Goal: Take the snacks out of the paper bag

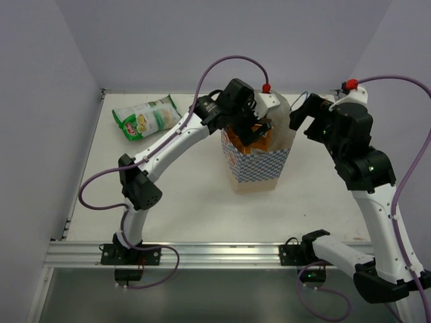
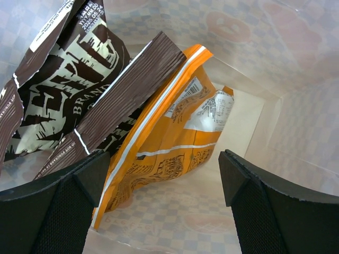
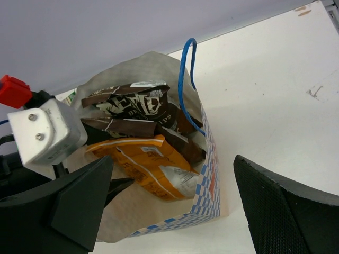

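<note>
The tan paper bag [image 1: 259, 165] with a blue-and-white checkered band stands upright mid-table; it also shows in the right wrist view [image 3: 209, 190]. My left gripper [image 2: 164, 198] is open inside the bag's mouth, just above the orange packet [image 2: 175, 137] and beside two dark brown packets [image 2: 69, 79]. The orange packet [image 3: 151, 164] and brown packets [image 3: 135, 106] show inside the bag from the right wrist. The green-and-white chip bag [image 1: 145, 116] lies on the table at the back left. My right gripper [image 3: 172, 206] is open, hovering to the right of the bag.
The bag's blue cord handle [image 3: 185, 79] loops up at its right rim. White table [image 1: 202, 208] with purple walls at left and back. The left arm's white wrist block [image 3: 45, 132] sits over the bag's opening.
</note>
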### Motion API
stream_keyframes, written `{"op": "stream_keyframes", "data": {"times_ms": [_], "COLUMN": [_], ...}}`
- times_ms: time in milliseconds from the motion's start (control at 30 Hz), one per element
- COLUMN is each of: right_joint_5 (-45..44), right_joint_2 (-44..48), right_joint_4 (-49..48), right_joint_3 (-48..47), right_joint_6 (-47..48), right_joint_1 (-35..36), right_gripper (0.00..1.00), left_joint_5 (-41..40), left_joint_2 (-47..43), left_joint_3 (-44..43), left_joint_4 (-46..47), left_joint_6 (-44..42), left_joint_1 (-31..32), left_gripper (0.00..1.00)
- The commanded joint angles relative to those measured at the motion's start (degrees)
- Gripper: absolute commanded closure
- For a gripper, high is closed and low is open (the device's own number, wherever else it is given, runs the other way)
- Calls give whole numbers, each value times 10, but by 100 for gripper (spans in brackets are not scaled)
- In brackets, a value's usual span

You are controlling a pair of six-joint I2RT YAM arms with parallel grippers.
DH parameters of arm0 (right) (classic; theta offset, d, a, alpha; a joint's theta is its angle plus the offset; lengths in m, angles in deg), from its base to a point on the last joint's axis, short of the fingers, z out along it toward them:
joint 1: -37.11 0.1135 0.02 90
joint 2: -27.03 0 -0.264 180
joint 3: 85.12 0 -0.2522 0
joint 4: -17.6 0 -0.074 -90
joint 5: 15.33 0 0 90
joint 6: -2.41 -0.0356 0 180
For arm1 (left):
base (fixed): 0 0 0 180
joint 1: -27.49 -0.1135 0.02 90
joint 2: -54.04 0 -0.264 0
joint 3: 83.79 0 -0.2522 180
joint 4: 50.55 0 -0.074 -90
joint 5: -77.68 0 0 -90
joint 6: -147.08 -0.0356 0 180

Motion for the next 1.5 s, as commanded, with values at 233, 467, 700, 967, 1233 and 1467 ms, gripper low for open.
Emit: {"op": "stream_keyframes", "data": {"times_ms": [233,467,700,967,1233,1467], "right_joint_5": [39,34,41,53,61,68], "right_joint_2": [1,7,18,39,47,37], "right_joint_4": [-4,-4,-4,-12,-18,-23], "right_joint_3": [20,26,51,78,93,88], "right_joint_6": [-9,-3,-2,12,28,35], "right_joint_1": [-7,-7,-8,-8,-9,-10], "right_gripper": [1,1,1,1,1,1], "left_joint_5": [25,27,29,-53,-57,7], "left_joint_2": [-22,9,43,8,6,28], "left_joint_3": [10,9,-10,-5,-1,-5], "left_joint_4": [-4,3,28,89,99,61], "left_joint_6": [-20,-31,-35,-59,-74,-65], "left_joint_1": [1,-2,-4,-4,-4,-4], "left_gripper": [9,9,9,8,6,8]}}
